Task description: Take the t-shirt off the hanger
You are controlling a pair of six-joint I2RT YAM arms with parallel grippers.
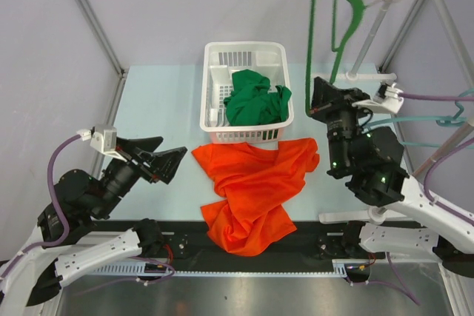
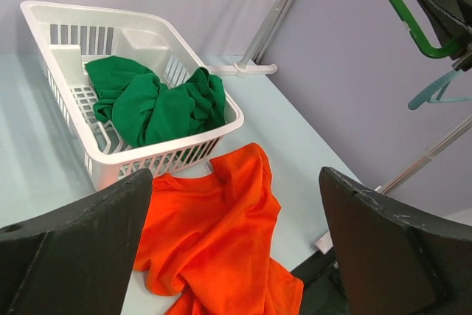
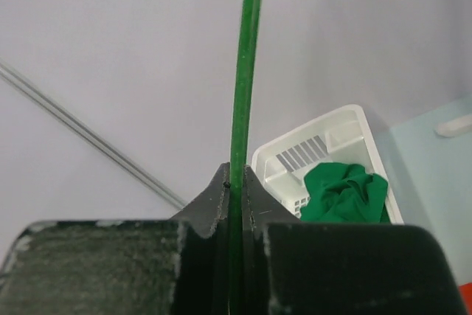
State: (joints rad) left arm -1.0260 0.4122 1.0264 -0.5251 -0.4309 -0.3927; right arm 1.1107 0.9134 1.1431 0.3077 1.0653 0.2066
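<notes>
- The right end effector (image 1: 320,98) is pinching the thin rod of the green hanger (image 1: 312,35). Its two fingers (image 3: 210,204) are pressing together on the rod from either side.
- The green hanger is rising steeply from that grip, with its hook curving over at the top of the overhead view.
- The left end effector (image 1: 175,162) is hovering high over the left part of the tabletop (image 1: 163,109). Its fingers are standing spread wide and are touching nothing.
- The orange t-shirt (image 1: 255,183) is lying crumpled on the tabletop between the two arms, off the hanger.
- The t-shirt's upper right corner is lying just below and to the left of the right end effector, apart from it.
- The left end effector is pointing toward the t-shirt's left edge, well above it and not in contact.
- A white laundry basket (image 1: 244,46) is sitting just beyond the t-shirt, with the shirt's far edge lying against its front wall.
- A green garment (image 1: 256,98) is lying bunched inside the basket, toward its right side.
- A teal hanger (image 1: 453,118) is showing at the far right, beyond the right arm.
</notes>
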